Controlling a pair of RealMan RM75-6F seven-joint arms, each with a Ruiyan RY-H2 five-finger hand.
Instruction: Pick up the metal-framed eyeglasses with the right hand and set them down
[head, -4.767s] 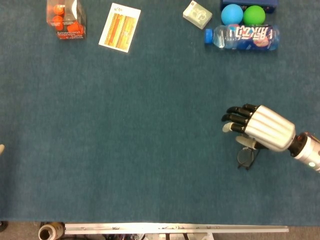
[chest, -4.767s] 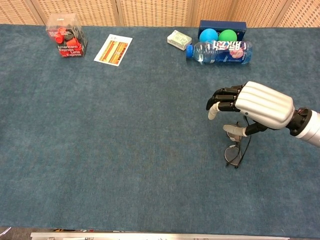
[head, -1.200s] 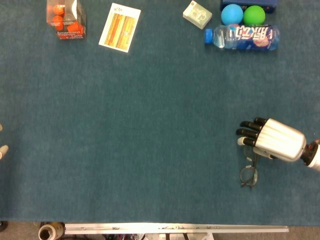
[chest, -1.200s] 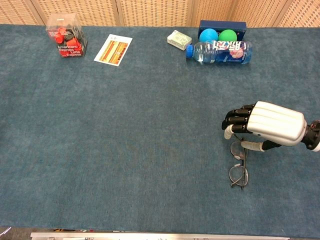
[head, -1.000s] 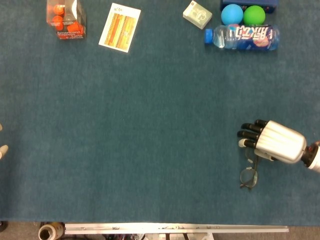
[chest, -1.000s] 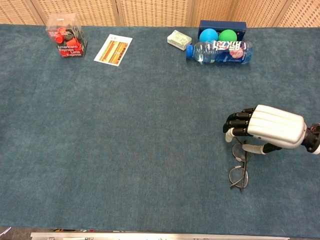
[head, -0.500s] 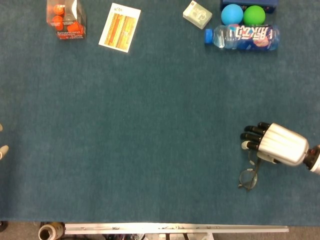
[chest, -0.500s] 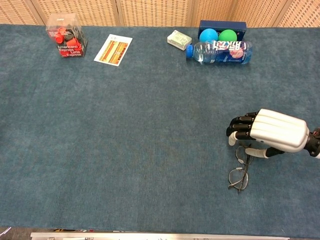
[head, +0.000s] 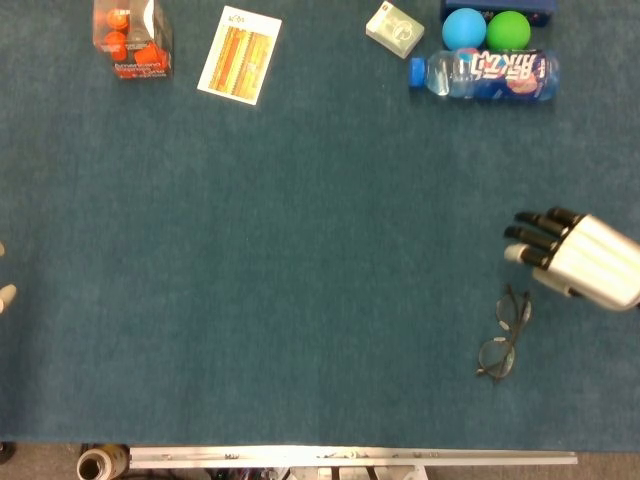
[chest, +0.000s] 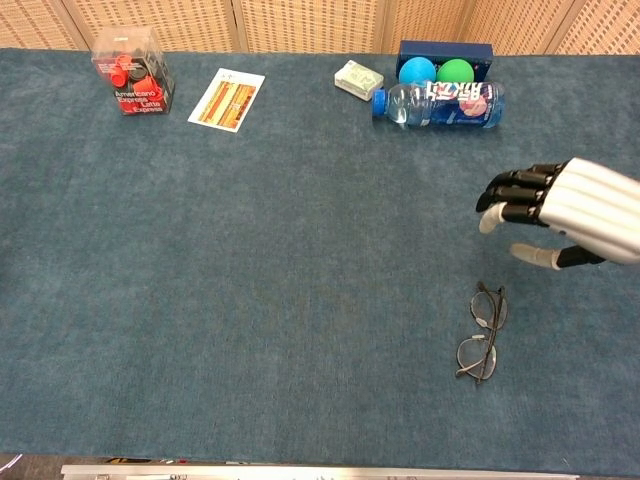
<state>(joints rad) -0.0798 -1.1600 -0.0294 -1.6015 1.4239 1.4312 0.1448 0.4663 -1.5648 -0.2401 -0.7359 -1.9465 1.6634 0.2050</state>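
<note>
Just eyeglasses (chest: 481, 333) (flat) beside right hand (chest: 572, 214)

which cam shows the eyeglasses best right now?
Chest view: the eyeglasses lie flat on the carpet, both lenses and folded temples distinct, right hand apart from them. Head view shows them smaller and darker, frame less distinct against the carpet.

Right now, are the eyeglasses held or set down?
Set down: the eyeglasses lie flat on the table, apart from the right hand, which holds nothing.
</note>
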